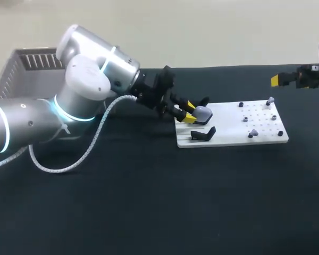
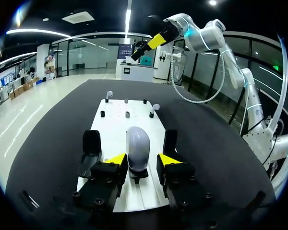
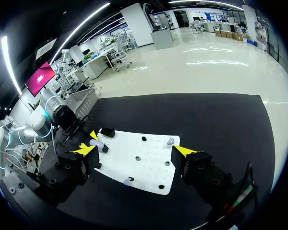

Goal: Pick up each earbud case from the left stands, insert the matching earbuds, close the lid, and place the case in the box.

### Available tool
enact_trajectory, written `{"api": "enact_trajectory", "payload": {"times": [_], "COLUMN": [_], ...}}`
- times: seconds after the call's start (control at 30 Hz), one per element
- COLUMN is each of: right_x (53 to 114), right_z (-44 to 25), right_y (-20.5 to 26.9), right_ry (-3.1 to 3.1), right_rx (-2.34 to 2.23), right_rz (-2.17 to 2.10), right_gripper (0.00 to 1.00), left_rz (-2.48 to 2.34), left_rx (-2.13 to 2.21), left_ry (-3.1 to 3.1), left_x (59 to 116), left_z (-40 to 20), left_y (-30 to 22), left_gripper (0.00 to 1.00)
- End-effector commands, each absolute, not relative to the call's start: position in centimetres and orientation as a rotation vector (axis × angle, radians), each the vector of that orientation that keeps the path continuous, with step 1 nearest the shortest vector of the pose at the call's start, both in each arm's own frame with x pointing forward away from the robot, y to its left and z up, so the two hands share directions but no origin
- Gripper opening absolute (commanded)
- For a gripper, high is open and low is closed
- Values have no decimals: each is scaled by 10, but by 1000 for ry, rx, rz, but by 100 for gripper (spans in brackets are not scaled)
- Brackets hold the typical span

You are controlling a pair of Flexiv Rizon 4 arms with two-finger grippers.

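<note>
1. On the left end of a flat white pegboard (image 1: 231, 130), which lies on the black table (image 1: 149, 202), a rounded pale grey earbud case (image 2: 137, 143) stands upright on a small black stand (image 2: 138, 173).
2. Around that case the left gripper (image 2: 141, 160) sits low over the board with one finger on each side. One yellow tip lies right against the case's side. A sliver of white board shows between the other tip and the case, but the fingers are clamped on the case.
3. Two more black stands flank the middle one, the first (image 2: 91, 143) just outside one finger and the second (image 2: 170, 140) just outside the other.
4. At the board's opposite end, small grey-white earbuds (image 2: 109, 94) perch on short black pegs (image 2: 102, 114), well apart from the case.
5. Off past that end, the right gripper (image 3: 134, 151) hangs above the table with its fingers spread wide, holding nothing.
6. At the table's far left, behind the left arm, stands a grey slatted box (image 1: 21, 69), well apart from the board.
</note>
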State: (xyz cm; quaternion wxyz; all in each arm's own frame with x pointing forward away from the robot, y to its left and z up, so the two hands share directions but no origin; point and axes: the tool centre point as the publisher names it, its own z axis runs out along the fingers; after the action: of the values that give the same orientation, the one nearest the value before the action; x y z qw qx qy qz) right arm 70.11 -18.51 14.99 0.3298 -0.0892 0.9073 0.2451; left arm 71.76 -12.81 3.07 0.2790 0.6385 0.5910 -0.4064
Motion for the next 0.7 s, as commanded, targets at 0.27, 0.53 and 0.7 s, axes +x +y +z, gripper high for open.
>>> {"api": "enact_trajectory", "payload": {"times": [0.27,0.53,0.7], "right_x": [701,701,701], "right_z": [150,150,150], "right_y": [-185,-185,-185], "right_ry": [2373,2373,2373], "right_rx": [-234,-234,-234], "right_rz": [641,641,641], "right_gripper": [100,100,100], "left_rz": [-1084,-1076,-1080], "left_rx": [1717,1722,1727], "left_ry": [1586,1584,1582], "left_x": [718,719,719], "left_z": [29,29,28], "left_y": [-130,-131,-132], "left_gripper": [44,43,43]}}
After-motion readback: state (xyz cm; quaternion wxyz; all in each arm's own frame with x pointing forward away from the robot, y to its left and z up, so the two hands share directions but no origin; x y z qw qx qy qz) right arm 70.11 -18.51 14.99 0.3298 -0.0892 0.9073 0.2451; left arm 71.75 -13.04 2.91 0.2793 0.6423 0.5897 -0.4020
